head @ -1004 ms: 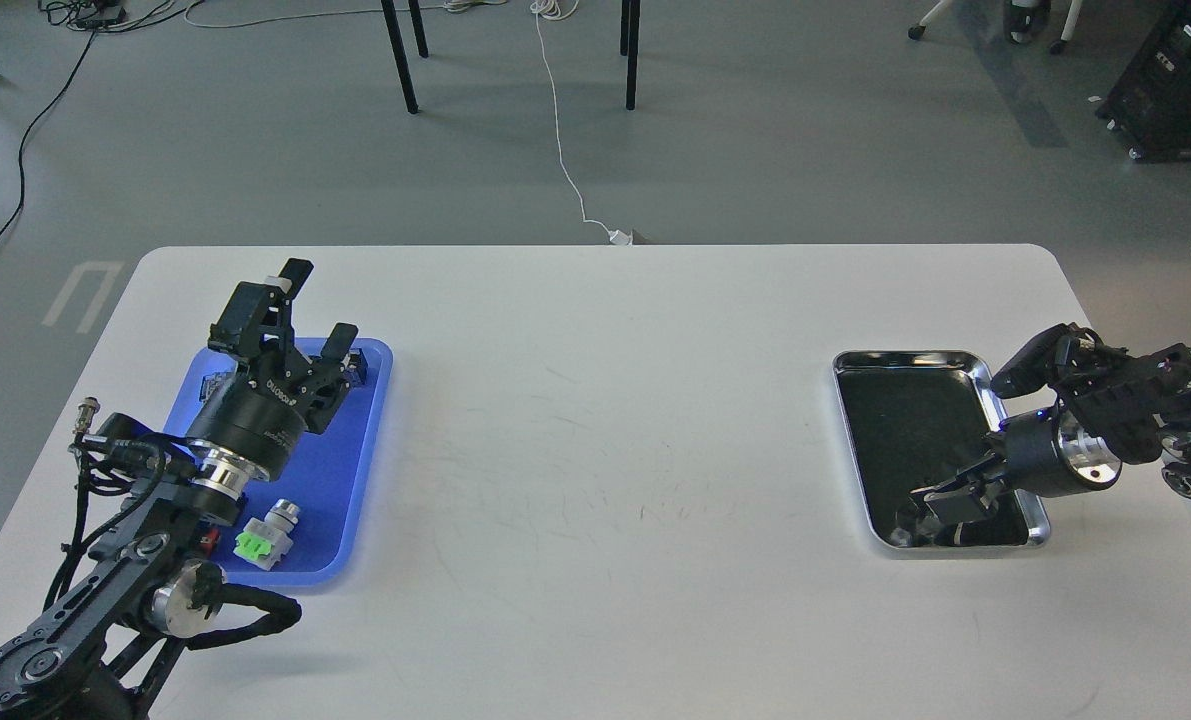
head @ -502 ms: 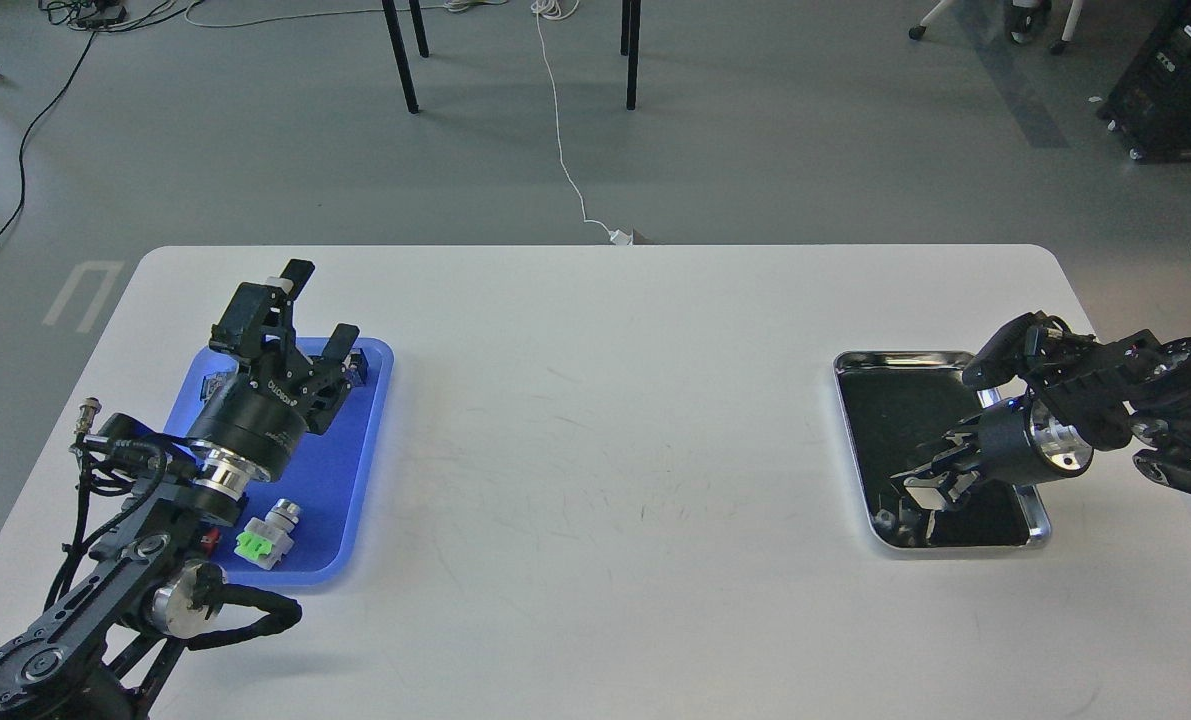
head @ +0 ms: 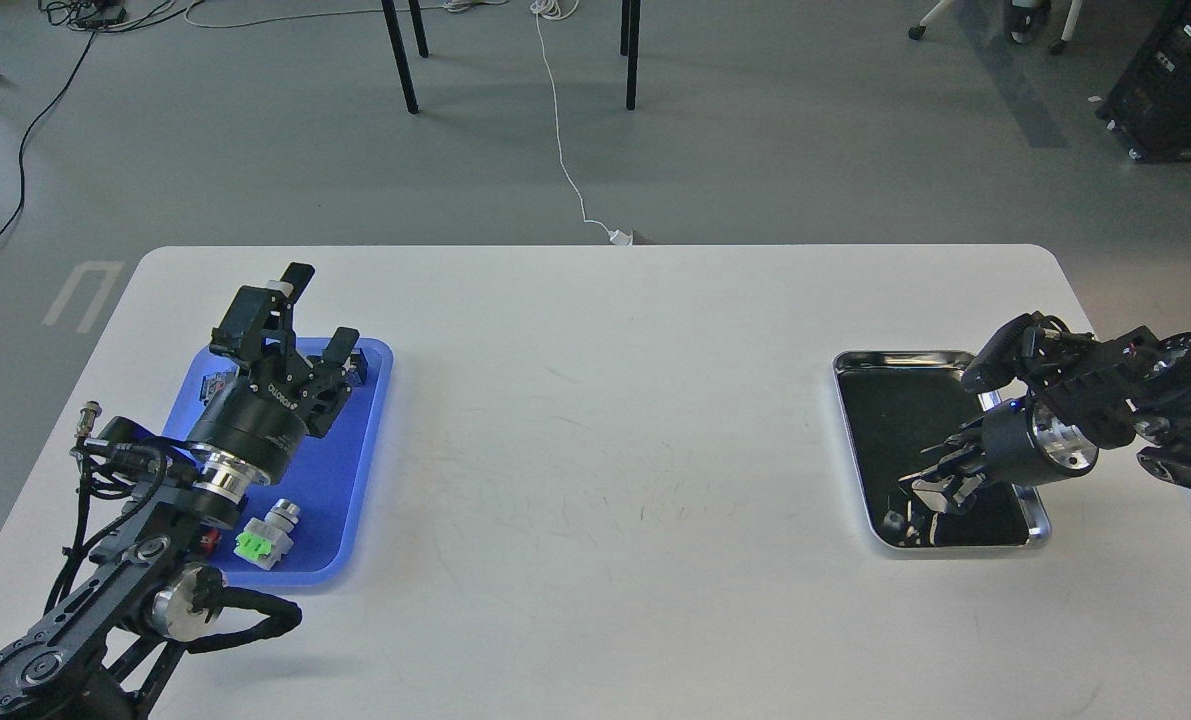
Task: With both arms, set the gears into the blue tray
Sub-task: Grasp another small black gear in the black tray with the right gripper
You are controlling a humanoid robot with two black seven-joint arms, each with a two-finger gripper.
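My left gripper (head: 317,312) hovers spread over the far end of the blue tray (head: 355,450) near the table's (head: 605,420) left edge, while my right gripper (head: 940,480), its state unreadable, dips inside the metal tray (head: 905,357), with no gears discernible and broad bare tabletop between.

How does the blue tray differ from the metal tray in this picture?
The blue tray is matte blue plastic; the metal tray is shiny silver with a dark inside. The blue tray lies at the table's left, under the left gripper; the metal tray lies right, under the right gripper. Both are rectangular with rounded corners.
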